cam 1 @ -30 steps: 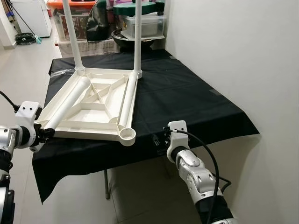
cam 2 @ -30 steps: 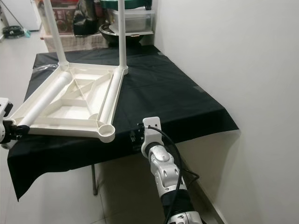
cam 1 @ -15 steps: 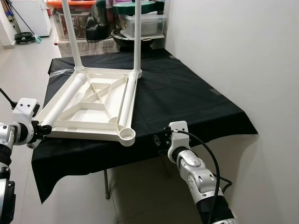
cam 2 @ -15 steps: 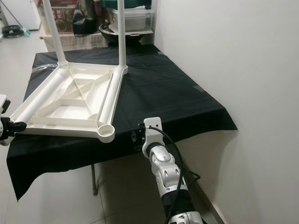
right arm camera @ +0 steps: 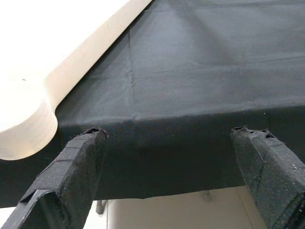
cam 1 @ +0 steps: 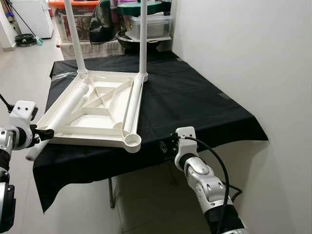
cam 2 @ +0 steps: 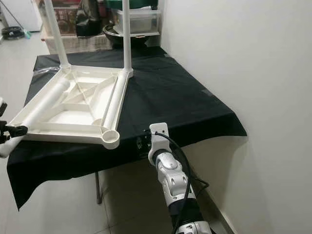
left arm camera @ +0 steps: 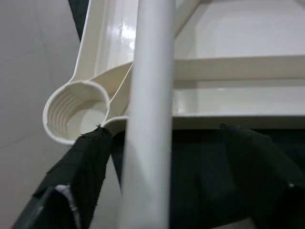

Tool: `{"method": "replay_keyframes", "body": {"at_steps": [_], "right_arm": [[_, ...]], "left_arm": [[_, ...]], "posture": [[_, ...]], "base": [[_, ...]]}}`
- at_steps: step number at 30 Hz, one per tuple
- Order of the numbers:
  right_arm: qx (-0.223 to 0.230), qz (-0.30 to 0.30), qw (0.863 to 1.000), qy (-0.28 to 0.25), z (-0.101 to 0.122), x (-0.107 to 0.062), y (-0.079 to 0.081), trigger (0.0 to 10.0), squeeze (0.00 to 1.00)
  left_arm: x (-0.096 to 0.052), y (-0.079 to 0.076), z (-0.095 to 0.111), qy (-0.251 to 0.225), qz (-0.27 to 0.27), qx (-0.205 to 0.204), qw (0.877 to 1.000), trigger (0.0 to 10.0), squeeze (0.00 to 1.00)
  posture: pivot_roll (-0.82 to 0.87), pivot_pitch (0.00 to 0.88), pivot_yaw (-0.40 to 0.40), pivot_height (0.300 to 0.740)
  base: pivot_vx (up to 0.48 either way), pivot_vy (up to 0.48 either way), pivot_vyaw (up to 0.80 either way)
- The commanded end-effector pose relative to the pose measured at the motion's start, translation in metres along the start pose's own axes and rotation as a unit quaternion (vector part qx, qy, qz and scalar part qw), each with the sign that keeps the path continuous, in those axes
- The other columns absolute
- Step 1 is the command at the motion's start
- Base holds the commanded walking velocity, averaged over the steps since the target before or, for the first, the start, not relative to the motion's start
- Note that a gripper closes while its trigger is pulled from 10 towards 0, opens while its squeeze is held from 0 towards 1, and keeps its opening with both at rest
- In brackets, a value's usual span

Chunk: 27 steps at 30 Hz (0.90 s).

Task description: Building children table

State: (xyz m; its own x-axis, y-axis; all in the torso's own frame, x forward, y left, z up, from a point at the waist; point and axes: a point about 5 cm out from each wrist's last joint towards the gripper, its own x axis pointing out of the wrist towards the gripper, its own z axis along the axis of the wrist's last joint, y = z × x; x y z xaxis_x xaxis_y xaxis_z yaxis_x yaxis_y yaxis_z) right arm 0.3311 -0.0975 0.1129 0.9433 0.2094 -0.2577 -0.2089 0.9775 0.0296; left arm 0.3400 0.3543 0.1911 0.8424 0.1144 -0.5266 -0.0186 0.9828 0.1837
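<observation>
Upturned table top: smooth glossy white plastic, ribbed underside. Loose leg: same plastic, slight sheen. Table cover: matt black woven cloth. Gripper pads: rough black fabric-like wrap.

- No text, label, brand, number or sign can be read on anything in these views.
- The printing on the far storage boxes is too blurred to read.
</observation>
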Motion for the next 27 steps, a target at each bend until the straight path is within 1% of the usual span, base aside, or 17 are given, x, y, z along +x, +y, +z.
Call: {"method": "replay_keyframes", "body": {"at_steps": [1,9,11,12,14,15,16,17,18,19,20,21,23,25,26,27], "right_arm": [[-0.001,-0.002,1.000,0.008,-0.004,-0.002,-0.001,10.0,0.00],[0.000,-0.003,1.000,0.008,-0.005,-0.002,-0.001,10.0,0.00],[0.001,-0.005,1.000,0.006,-0.004,-0.002,-0.001,10.0,0.00],[0.001,-0.005,1.000,0.006,-0.004,-0.002,-0.001,10.0,0.00],[0.004,-0.009,1.000,0.002,-0.003,-0.002,-0.002,10.0,0.00],[0.004,-0.009,1.000,0.002,-0.003,-0.002,-0.002,10.0,0.00],[0.007,-0.013,1.000,-0.002,-0.002,-0.002,-0.003,10.0,0.00],[0.007,-0.013,1.000,-0.002,-0.002,-0.002,-0.003,10.0,0.00],[0.009,-0.016,1.000,-0.006,-0.001,-0.002,-0.004,10.0,0.00],[0.010,-0.017,1.000,-0.008,0.000,-0.002,-0.005,10.0,0.00],[0.012,-0.018,1.000,-0.010,0.001,-0.003,-0.006,10.0,0.00],[0.013,-0.018,1.000,-0.011,0.001,-0.003,-0.006,10.0,0.00],[0.014,-0.018,1.000,-0.012,0.001,-0.003,-0.006,10.0,0.00],[0.014,-0.018,1.000,-0.012,0.001,-0.003,-0.005,10.0,0.00],[0.014,-0.011,1.000,-0.019,0.002,-0.003,-0.003,10.0,0.00],[0.013,-0.003,0.999,-0.029,0.005,-0.004,0.000,10.0,0.00]], "left_arm": [[-0.004,0.006,0.006,-0.007,0.010,0.006,1.000,10.0,1.00],[-0.008,0.012,0.017,-0.033,0.028,0.001,0.999,10.0,1.00],[-0.009,0.013,0.023,-0.054,0.041,0.006,0.998,10.0,1.00],[-0.009,0.013,0.023,-0.054,0.041,0.006,0.998,10.0,1.00],[-0.012,0.016,0.034,-0.085,0.072,0.025,0.993,10.0,1.00],[-0.012,0.016,0.034,-0.085,0.072,0.025,0.993,10.0,1.00],[-0.016,0.013,0.048,-0.126,0.079,0.036,0.988,10.0,0.00],[-0.016,0.013,0.048,-0.126,0.079,0.036,0.988,10.0,0.00],[-0.021,0.010,0.061,-0.167,0.081,0.045,0.982,10.0,0.00],[-0.025,0.007,0.069,-0.193,0.080,0.049,0.977,10.0,0.00],[-0.033,0.000,0.080,-0.233,0.073,0.054,0.968,10.0,0.00],[-0.039,-0.006,0.084,-0.256,0.062,0.054,0.963,10.0,0.00],[-0.047,-0.015,0.086,-0.276,0.050,0.054,0.958,10.0,0.00],[-0.048,-0.017,0.085,-0.278,0.049,0.053,0.958,10.0,0.00],[-0.052,-0.030,0.079,-0.299,0.046,0.078,0.950,10.0,0.00],[-0.059,-0.045,0.072,-0.328,0.039,0.099,0.939,10.0,0.00]], "posture": [[0.05,0.000,-0.037,0.740],[0.06,0.000,-0.039,0.740],[0.06,0.000,-0.039,0.740],[0.06,0.000,-0.039,0.740],[0.06,0.000,-0.039,0.740],[0.06,0.000,-0.039,0.740],[0.05,0.000,-0.038,0.740],[0.05,0.000,-0.038,0.740],[0.05,0.000,-0.037,0.740],[0.05,0.000,-0.037,0.740],[0.05,0.000,-0.039,0.740],[0.05,0.000,-0.040,0.740],[0.05,0.000,-0.041,0.740],[0.05,0.000,-0.043,0.740],[0.06,0.000,-0.051,0.740],[0.06,0.000,-0.056,0.740]], "base": [[0.000,0.000,0.00],[0.000,0.000,0.00],[0.000,0.000,0.00],[0.000,0.000,0.00],[0.000,0.000,0.00],[0.000,0.000,0.00],[0.000,0.000,0.00],[0.000,0.000,0.00],[0.000,0.000,0.00],[0.000,0.000,0.00],[0.000,0.000,0.00],[0.000,0.000,0.00],[0.000,0.000,0.00],[0.000,0.000,0.00],[0.000,0.000,0.00],[0.000,0.000,0.00]]}}
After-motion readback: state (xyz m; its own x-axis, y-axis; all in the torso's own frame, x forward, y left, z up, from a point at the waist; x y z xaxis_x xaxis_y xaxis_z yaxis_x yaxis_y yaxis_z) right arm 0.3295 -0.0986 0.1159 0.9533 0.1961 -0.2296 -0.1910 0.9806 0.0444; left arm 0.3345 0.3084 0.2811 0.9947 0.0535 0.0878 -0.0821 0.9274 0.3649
